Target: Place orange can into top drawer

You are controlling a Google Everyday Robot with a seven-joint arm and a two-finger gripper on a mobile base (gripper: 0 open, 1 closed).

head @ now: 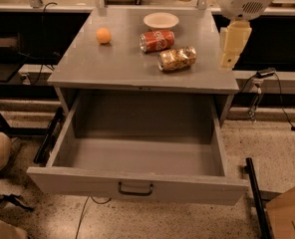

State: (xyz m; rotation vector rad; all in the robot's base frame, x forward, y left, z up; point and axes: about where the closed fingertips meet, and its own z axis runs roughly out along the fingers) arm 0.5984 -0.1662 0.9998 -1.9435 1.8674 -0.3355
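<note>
The orange can [177, 59] lies on its side on the grey cabinet top [112, 63], right of the middle, with its speckled gold-orange label facing up. The top drawer [137, 183] stands pulled wide open below the top, with a bare grey inside and a dark pull handle [135, 188] on its front. My gripper [231, 46] hangs from the cream arm over the right edge of the cabinet top, to the right of the orange can, apart from it and holding nothing.
A red cola can [157, 40] lies just behind the orange can. A small orange ball [103, 35] sits at the left of the top. A white bowl [161, 20] stands at the back. Cables and dark rails run along the floor on both sides.
</note>
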